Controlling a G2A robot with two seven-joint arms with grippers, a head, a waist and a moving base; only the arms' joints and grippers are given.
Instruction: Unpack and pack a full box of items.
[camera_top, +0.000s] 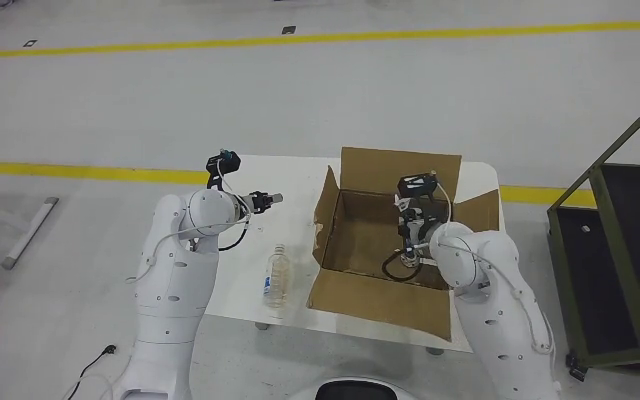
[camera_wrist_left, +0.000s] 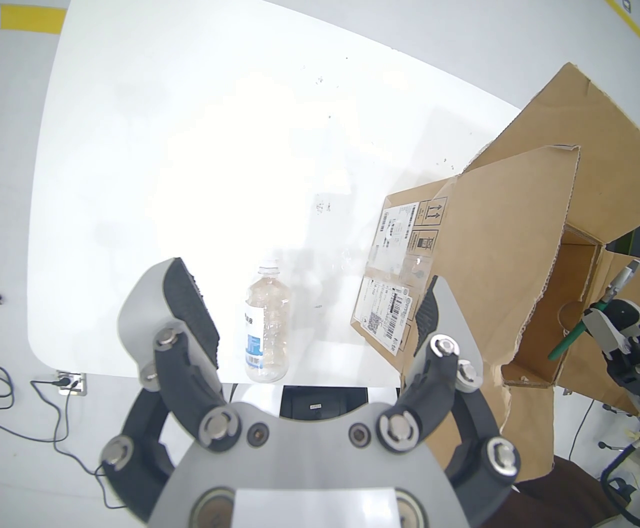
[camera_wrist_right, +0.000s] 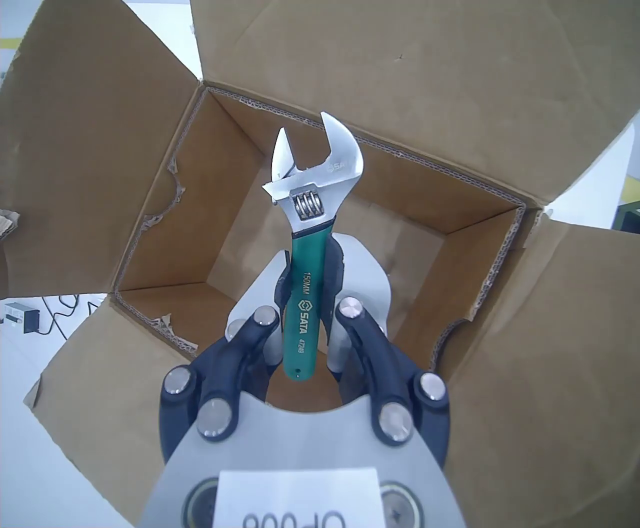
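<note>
Wrench (camera_wrist_right: 307, 250): adjustable type, with a bright steel head, a knurled adjusting screw and its mouth part open. The handle has a green sleeve with pale print and a small hole at its end.
Wrench's place: gripped by the right end effector (camera_wrist_right: 311, 265) over the open box (camera_wrist_right: 350, 70), in the right half of the opening and toward the far wall.
Wrench's axis: the long axis runs across the fingers. The head sticks out above the fingers and points up, away from the box floor, and the handle end points down into the box.
Right end effector: closed on the green handle, one pad on each side, roughly midway along the sleeve.
Left end effector (camera_wrist_left: 307, 290): spread wide with nothing between its black pads. It hangs above the table (camera_wrist_left: 200, 150), left of the box and on the far side of the bottle (camera_wrist_left: 267, 325).
Bottle: clear plastic with a blue-and-white label, lying on its side on the table just left of the box, close to the near edge. Its long axis runs near to far, with the cap at the far end.
Box: brown cardboard on the right part of the table, with all four flaps folded outward. The left flap's edge is ragged, and white printed labels sit on the left outer wall.
Table: white top with rounded corners.
</note>
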